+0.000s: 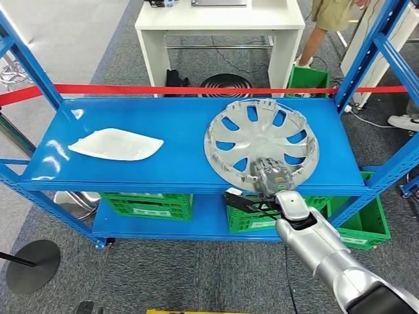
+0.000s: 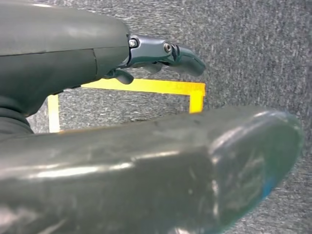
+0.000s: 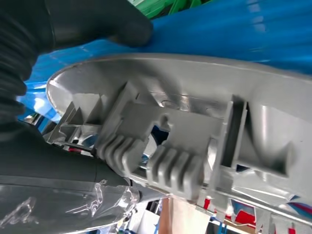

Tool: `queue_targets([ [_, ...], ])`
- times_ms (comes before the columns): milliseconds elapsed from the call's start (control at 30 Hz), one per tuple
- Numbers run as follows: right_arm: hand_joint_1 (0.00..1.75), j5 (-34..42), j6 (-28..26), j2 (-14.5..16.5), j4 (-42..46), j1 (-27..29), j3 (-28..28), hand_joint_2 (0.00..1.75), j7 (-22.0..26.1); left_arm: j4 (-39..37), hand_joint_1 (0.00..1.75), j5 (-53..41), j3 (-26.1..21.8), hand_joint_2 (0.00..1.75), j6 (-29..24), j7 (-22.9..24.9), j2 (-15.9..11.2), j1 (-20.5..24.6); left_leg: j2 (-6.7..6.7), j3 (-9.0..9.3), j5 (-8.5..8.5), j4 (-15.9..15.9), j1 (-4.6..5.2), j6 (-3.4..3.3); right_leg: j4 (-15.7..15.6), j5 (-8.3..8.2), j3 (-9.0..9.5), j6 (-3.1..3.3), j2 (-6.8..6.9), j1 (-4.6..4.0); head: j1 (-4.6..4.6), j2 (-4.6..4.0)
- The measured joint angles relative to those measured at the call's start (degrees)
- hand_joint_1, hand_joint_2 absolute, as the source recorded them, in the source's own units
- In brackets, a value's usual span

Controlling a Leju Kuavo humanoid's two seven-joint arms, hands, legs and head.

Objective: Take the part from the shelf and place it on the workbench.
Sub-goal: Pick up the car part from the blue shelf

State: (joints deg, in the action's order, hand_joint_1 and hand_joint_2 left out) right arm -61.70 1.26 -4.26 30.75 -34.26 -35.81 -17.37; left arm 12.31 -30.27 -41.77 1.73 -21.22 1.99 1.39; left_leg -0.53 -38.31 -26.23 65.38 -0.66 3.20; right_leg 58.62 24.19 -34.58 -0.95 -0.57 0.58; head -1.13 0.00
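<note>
- A silver wheel cover (image 1: 262, 142) lies flat, inner side up, on the top board of the blue shelf (image 1: 182, 131), right of centre in the head view, its near rim at the shelf's front edge.
- The right hand (image 1: 269, 175) sits at that near rim, lower right of centre; in the right wrist view the thumb (image 3: 110, 22) is still clear of the rim, and the hand is not yet clamped on the wheel cover (image 3: 206, 112).
- The left hand (image 2: 110, 53) hangs over grey carpet with a yellow tape mark (image 2: 147, 87); its fingers (image 2: 165, 52) are stretched out, apart from the thumb, holding nothing.
- A white curved panel (image 1: 116, 144) lies on the shelf's left half, well apart from the cover.
- Green crates (image 1: 148, 205) stand on the lower board.
- A red tape (image 1: 198, 89) runs across behind the shelf, before a white table (image 1: 220, 26).
- A person's leg (image 1: 316, 33) shows at the upper right.
</note>
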Motion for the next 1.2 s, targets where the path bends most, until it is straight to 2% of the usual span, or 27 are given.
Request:
queue_targets([
  [33,1.75,-0.2,0.3,0.0,-0.2,-0.1,0.0,1.75,0.0,0.0,0.00,0.0,-0.1,0.00,0.0,0.0,0.0,0.1,0.02,1.86,1.37,-3.8,-0.03,-0.15,0.1,0.11,0.00,-0.24,-0.10,-0.13,0.04,0.00],
  [100,1.75,-0.5,0.8,0.0,-0.4,-0.3,0.0,1.75,0.0,0.0,0.00,-0.1,-0.4,0.00,0.0,0.0,0.0,0.2,0.04,3.75,2.11,-7.8,-0.04,-0.76,0.2,0.14,-0.11,-0.80,-0.37,-0.43,-0.05,0.01],
  [200,1.75,-0.8,1.2,0.0,-0.7,-0.5,0.1,1.75,0.0,0.0,0.00,-0.3,-0.7,0.00,0.0,0.0,0.0,0.2,0.24,3.96,2.03,-8.2,-0.06,-2.04,0.1,0.20,-0.23,-1.67,-0.66,-0.43,-0.24,0.01],
  [233,1.75,-0.8,1.2,0.0,-0.8,-0.6,0.2,1.75,0.0,0.0,0.00,-0.4,-0.7,0.00,0.0,0.0,0.0,0.2,0.37,4.03,2.13,-8.3,-0.15,-2.42,1.2,1.02,-0.74,-1.95,-0.53,-0.41,-0.36,0.01],
  [267,1.75,-0.9,1.1,0.0,-0.8,-0.7,0.2,1.75,0.1,0.0,0.00,-0.5,-0.7,0.00,0.0,0.0,0.0,0.2,0.49,4.05,2.23,-8.3,-0.24,-2.75,3.7,2.51,-1.85,-2.20,-0.34,-0.38,-0.44,0.01],
  [333,1.75,-0.9,0.7,0.0,-0.9,-0.7,0.3,1.75,0.5,0.0,0.00,-0.5,-0.9,0.00,0.0,0.0,-0.1,0.3,0.66,3.91,2.36,-8.3,-0.19,-3.14,11.5,6.53,-5.27,-2.53,0.01,-0.32,-0.60,0.01],
  [367,1.75,-0.8,0.3,0.0,-0.9,-0.7,0.3,1.75,0.7,0.0,0.00,-0.6,-1.0,0.00,0.0,0.0,-0.1,0.3,0.71,3.81,2.45,-8.3,-0.14,-3.21,15.0,7.93,-6.76,-2.61,0.07,-0.30,-0.60,0.01],
  [400,1.75,-0.7,-0.1,0.0,-0.9,-0.7,0.3,1.75,1.0,0.0,0.00,-0.6,-1.1,0.00,0.0,0.0,-0.1,0.2,0.73,3.74,2.55,-8.3,-0.12,-3.23,16.8,8.34,-7.38,-2.63,0.08,-0.30,-0.61,0.01],
  [433,1.75,-0.6,-0.6,0.0,-0.8,-0.7,0.3,1.75,1.3,0.0,0.00,-0.6,-1.3,0.00,0.0,0.0,-0.1,0.2,0.70,3.71,2.65,-8.3,-0.12,-3.20,16.2,7.66,-6.85,-2.60,0.08,-0.30,-0.61,0.01],
  [467,1.75,-0.3,-1.2,0.0,-0.7,-0.7,0.4,1.75,1.6,0.0,0.00,-0.6,-1.4,0.00,0.0,0.0,-0.1,0.2,0.62,3.71,2.75,-8.3,-0.14,-3.12,13.4,6.14,-5.18,-2.53,0.08,-0.27,-0.61,0.00],
  [533,1.75,0.6,-2.7,0.1,0.1,-0.7,0.9,1.75,2.6,0.0,0.00,-0.6,-1.8,0.00,0.0,-0.1,0.0,0.2,0.38,3.68,2.91,-8.2,-0.08,-2.72,5.2,3.04,-0.51,-2.38,0.06,-0.18,-0.63,0.00],
  [567,1.75,1.1,-3.6,0.2,0.8,-0.7,1.2,1.75,3.2,0.0,0.00,-0.6,-2.0,0.00,0.0,-0.2,0.0,0.2,0.26,3.60,3.01,-8.2,0.02,-2.42,2.2,2.23,1.07,-2.17,0.02,-0.16,-0.58,0.00],
  [600,1.75,1.7,-4.9,0.2,1.7,-0.6,1.7,1.75,3.9,0.0,0.00,-0.6,-2.2,0.00,0.0,-0.3,0.0,0.2,0.16,3.51,3.17,-8.2,0.11,-2.07,0.6,1.92,1.85,-1.91,-0.01,-0.20,-0.56,0.00],
  [700,1.75,3.3,-8.2,0.2,5.4,0.6,3.2,1.75,5.6,0.0,0.00,-0.6,-3.0,0.00,0.0,-1.4,0.0,-0.3,0.03,3.32,3.56,-8.5,0.01,-1.01,0.2,1.47,1.71,-0.68,-0.05,-0.33,-0.54,0.00],
  [733,1.75,3.7,-9.0,0.1,7.3,1.3,3.7,1.75,5.9,0.0,0.00,-0.5,-3.3,0.00,0.0,-1.9,0.1,-0.5,0.05,2.98,2.95,-7.8,-0.03,-0.71,0.1,1.26,1.67,-0.28,-0.04,-0.24,-0.45,0.00],
  [767,1.75,4.0,-9.9,0.1,9.4,2.3,4.2,1.75,6.3,0.0,0.00,-0.5,-3.5,0.00,0.1,-2.5,0.2,-0.5,0.09,2.18,1.69,-6.1,-0.04,-0.46,-0.1,1.09,1.64,0.03,-0.02,-0.11,-0.35,0.00],
  [800,1.75,4.3,-10.9,0.0,11.7,3.5,4.6,1.75,6.7,0.0,0.00,-0.5,-3.7,0.00,0.1,-3.2,0.3,-0.6,0.13,0.75,-0.18,-3.0,-0.05,-0.24,-0.1,1.02,1.61,0.22,0.01,-0.04,-0.24,0.00],
  [867,1.75,4.5,-12.5,-0.2,15.9,5.9,5.2,1.75,7.3,0.0,0.00,-0.6,-4.2,0.00,0.2,-4.3,0.5,-0.7,0.15,-2.90,-3.71,4.8,-0.07,0.02,-0.1,1.06,1.54,0.37,0.09,-0.08,-0.14,0.00],
  [900,1.75,4.4,-13.3,-0.3,17.8,7.2,5.5,1.75,7.5,0.0,0.00,-0.6,-4.4,0.00,0.3,-4.8,0.5,-0.8,0.16,-4.13,-4.32,7.3,-0.06,0.07,-0.1,1.11,1.53,0.41,0.12,-0.11,-0.13,0.00],
  [933,1.75,4.2,-14.2,-0.4,19.7,8.5,5.8,1.75,7.9,0.0,0.00,-0.6,-4.7,0.00,0.3,-5.3,0.5,-0.9,0.16,-4.35,-3.75,7.6,-0.07,0.05,-0.1,1.16,1.54,0.41,0.14,-0.11,-0.14,0.00],
  [967,1.75,3.9,-15.4,-0.5,21.7,9.7,6.0,1.75,8.2,0.0,0.00,-0.6,-4.9,0.00,0.2,-5.8,0.5,-1.0,0.17,-3.50,-2.19,5.7,-0.08,-0.02,-0.1,1.22,1.58,0.36,0.13,-0.08,-0.14,0.00],
  [1033,1.75,2.8,-18.1,-0.6,25.7,12.0,6.4,1.75,8.6,0.0,0.00,-0.8,-5.2,0.00,0.1,-6.8,0.6,-1.1,0.22,0.22,1.68,-1.7,-0.06,-0.20,0.0,1.45,1.68,0.03,0.08,-0.13,-0.11,0.00],
  [1067,1.75,2.3,-19.2,-0.6,27.5,13.0,6.5,1.75,8.6,0.0,0.00,-0.9,-5.3,0.00,0.0,-7.2,0.6,-1.0,0.23,1.86,2.71,-5.1,-0.04,-0.45,0.1,1.60,1.62,-0.23,0.04,-0.24,-0.10,0.00],
  [1133,1.75,1.7,-20.4,-0.7,30.3,14.5,6.8,1.75,8.6,0.0,0.00,-1.0,-5.6,0.00,-0.1,-7.4,0.7,-1.0,0.20,3.20,2.83,-8.0,0.10,-1.07,0.1,1.77,1.46,-0.80,-0.02,-0.45,-0.12,0.01],
  [1200,1.75,1.5,-20.7,-0.7,32.3,15.5,7.1,1.75,8.6,0.0,0.00,-1.1,-5.8,0.00,-0.3,-7.6,0.8,-1.0,0.18,3.19,2.67,-8.3,0.08,-1.86,0.0,1.92,1.44,-1.39,-0.02,-0.35,-0.13,0.01],
])
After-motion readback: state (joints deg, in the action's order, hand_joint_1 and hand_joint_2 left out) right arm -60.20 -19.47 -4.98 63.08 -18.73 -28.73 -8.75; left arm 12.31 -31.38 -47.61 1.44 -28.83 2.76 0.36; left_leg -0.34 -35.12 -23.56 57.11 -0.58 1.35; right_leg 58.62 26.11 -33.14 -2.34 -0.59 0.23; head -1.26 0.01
